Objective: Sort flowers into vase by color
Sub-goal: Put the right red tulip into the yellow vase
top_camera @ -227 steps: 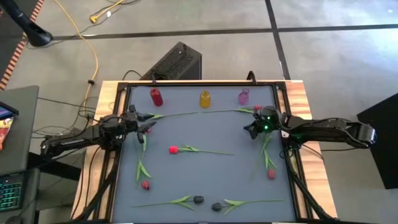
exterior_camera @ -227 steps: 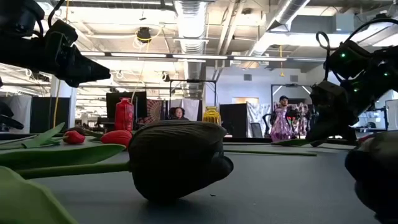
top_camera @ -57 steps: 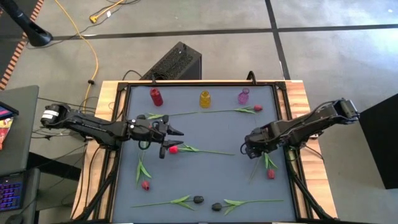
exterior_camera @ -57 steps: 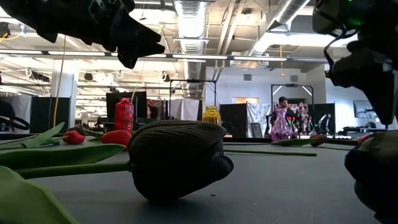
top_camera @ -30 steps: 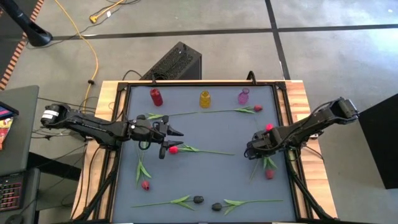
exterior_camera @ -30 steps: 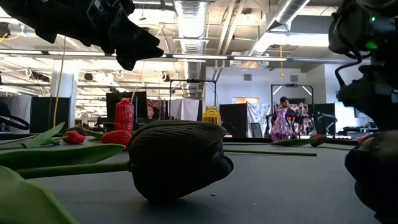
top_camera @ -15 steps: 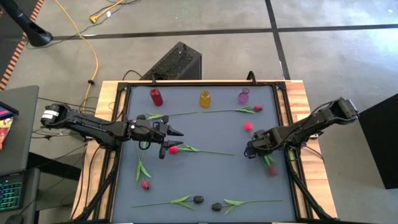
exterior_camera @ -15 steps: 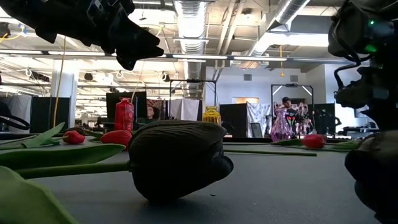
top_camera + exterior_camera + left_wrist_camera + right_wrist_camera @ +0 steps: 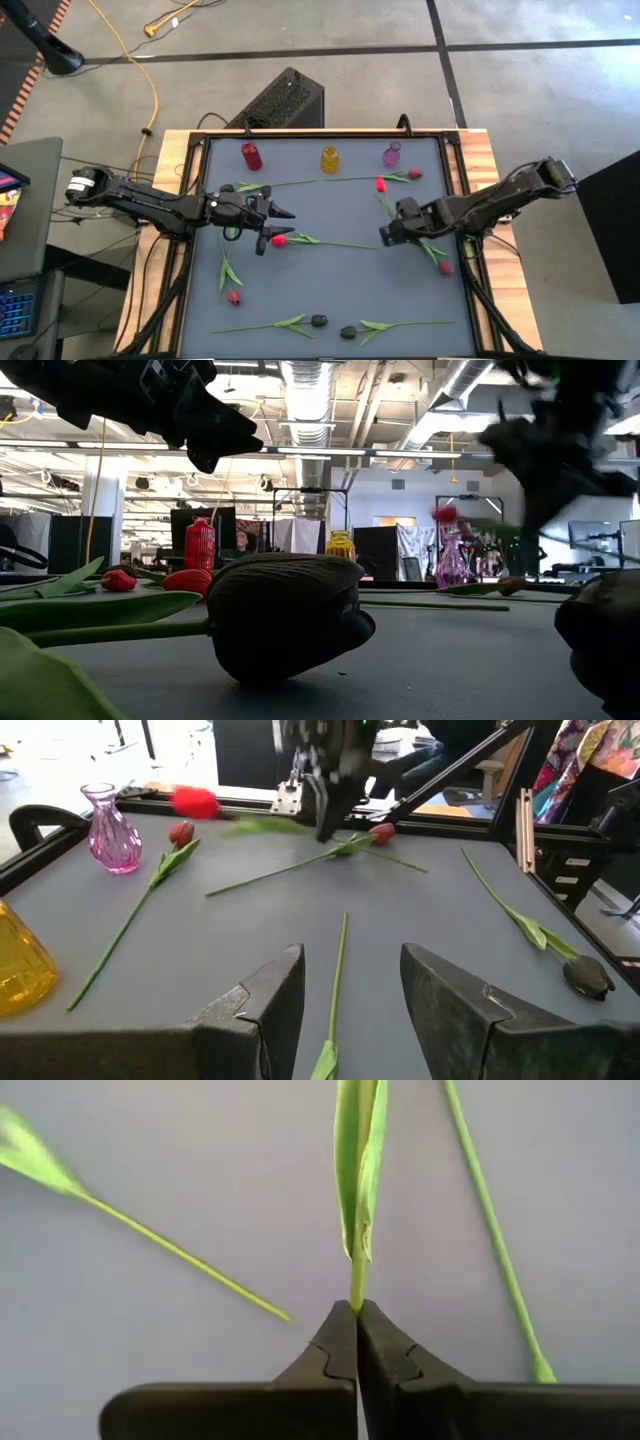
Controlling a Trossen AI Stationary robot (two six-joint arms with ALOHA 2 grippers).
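The right tool [image 9: 355, 1312], pressed shut on the thin stem of a red tulip [image 9: 381, 185] lifted over the bench [image 9: 340, 210], holds something light and whippy, best gripped mid-stem; left tool [image 9: 342, 982] waits spread.

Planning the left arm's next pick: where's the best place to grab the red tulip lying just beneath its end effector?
Grip the bare stem of the red tulip past the leaf, from straight above. It lies flat, thin and clear of other flowers; the head is soft. The open left end effector hovers nearby.
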